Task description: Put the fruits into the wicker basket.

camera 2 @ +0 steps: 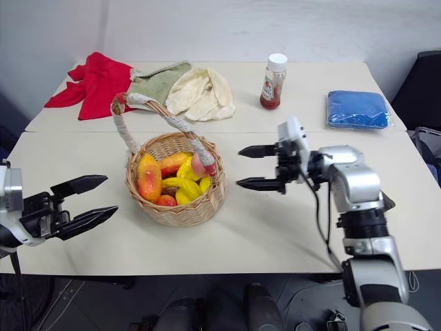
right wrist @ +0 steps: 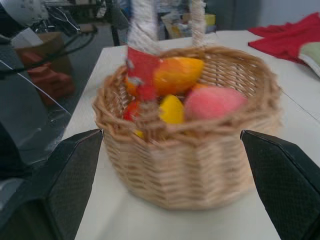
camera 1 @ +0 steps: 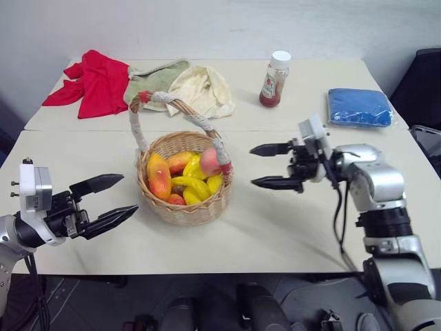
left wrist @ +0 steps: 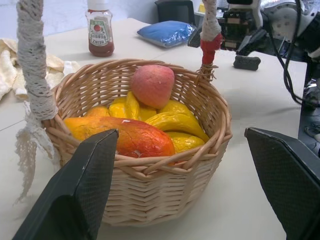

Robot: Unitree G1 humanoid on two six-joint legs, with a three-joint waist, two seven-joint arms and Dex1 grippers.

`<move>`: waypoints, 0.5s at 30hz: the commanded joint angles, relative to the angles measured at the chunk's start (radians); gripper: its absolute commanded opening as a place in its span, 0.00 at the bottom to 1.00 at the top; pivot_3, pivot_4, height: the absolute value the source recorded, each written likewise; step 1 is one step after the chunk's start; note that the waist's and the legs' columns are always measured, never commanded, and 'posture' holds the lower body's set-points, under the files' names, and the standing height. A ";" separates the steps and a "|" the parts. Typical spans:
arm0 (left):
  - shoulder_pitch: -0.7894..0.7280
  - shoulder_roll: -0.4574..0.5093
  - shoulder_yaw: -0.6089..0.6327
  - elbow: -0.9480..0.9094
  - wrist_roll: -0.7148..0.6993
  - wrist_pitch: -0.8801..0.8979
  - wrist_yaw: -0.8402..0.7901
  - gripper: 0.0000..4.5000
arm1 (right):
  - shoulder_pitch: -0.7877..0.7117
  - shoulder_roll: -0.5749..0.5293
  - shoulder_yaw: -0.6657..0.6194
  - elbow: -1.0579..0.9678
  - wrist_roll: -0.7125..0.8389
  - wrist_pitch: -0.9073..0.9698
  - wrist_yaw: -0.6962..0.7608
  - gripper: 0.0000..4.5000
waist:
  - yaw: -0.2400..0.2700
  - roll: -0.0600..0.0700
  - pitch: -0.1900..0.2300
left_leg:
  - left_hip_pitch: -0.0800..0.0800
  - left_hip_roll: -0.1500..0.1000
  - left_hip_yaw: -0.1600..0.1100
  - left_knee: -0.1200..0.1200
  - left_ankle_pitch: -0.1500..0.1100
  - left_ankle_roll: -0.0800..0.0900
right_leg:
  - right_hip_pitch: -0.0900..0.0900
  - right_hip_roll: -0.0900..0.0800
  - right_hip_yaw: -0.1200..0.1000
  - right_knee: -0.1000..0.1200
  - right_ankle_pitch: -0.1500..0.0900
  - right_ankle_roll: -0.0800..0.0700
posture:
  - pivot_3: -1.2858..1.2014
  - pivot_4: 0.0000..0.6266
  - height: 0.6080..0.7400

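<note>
Basket (camera 1: 185, 200) sits mid-tabletop (camera 1: 289, 227), fruits (camera 1: 180, 181) all piled inside, peach (camera 1: 209, 161) on top. Left claw (camera 1: 110, 201) at its 8 o'clock, right claw (camera 1: 272, 166) at 3 o'clock, both spread and empty. Looks done to me, so just back off without bumping the handle (camera 1: 172, 105).

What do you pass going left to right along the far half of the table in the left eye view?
Red cloth → pale green cloth → cream cloth → white-capped red sauce bottle → blue folded cloth in plastic wrap.
</note>
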 commanded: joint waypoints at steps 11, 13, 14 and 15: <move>-0.014 0.006 0.005 -0.042 -0.021 -0.001 0.031 0.95 | -0.022 0.117 0.066 -0.054 0.030 -0.005 -0.115 0.37 | 0.003 0.000 0.000 | -0.001 -0.001 -0.001 0.000 0.000 0.000 | 0.000 -0.001 -0.001 -0.003 0.000 0.000 | 0.52 0.24 1.00; -0.013 0.005 0.003 -0.043 -0.020 -0.003 0.033 0.95 | -0.012 0.118 0.055 -0.062 0.038 -0.023 -0.113 0.21 | 0.003 -0.001 0.000 | -0.001 -0.001 -0.001 0.000 0.000 0.000 | 0.000 -0.001 -0.001 -0.003 0.000 0.000 | 0.52 0.24 1.00; -0.014 0.003 0.001 -0.043 -0.019 -0.004 0.033 0.95 | -0.008 0.121 0.047 -0.065 0.044 -0.028 -0.115 0.16 | 0.003 -0.001 0.000 | -0.001 0.000 -0.001 0.000 0.000 0.000 | 0.000 -0.001 -0.001 -0.003 0.000 0.000 | 0.52 0.24 1.00; -0.016 0.002 -0.004 -0.040 -0.017 -0.006 0.034 0.95 | -0.003 0.123 0.038 -0.070 0.053 -0.037 -0.117 0.08 | 0.003 -0.001 0.000 | -0.001 0.000 -0.001 0.000 0.000 0.000 | 0.000 -0.001 -0.001 -0.003 0.000 0.000 | 0.52 0.24 1.00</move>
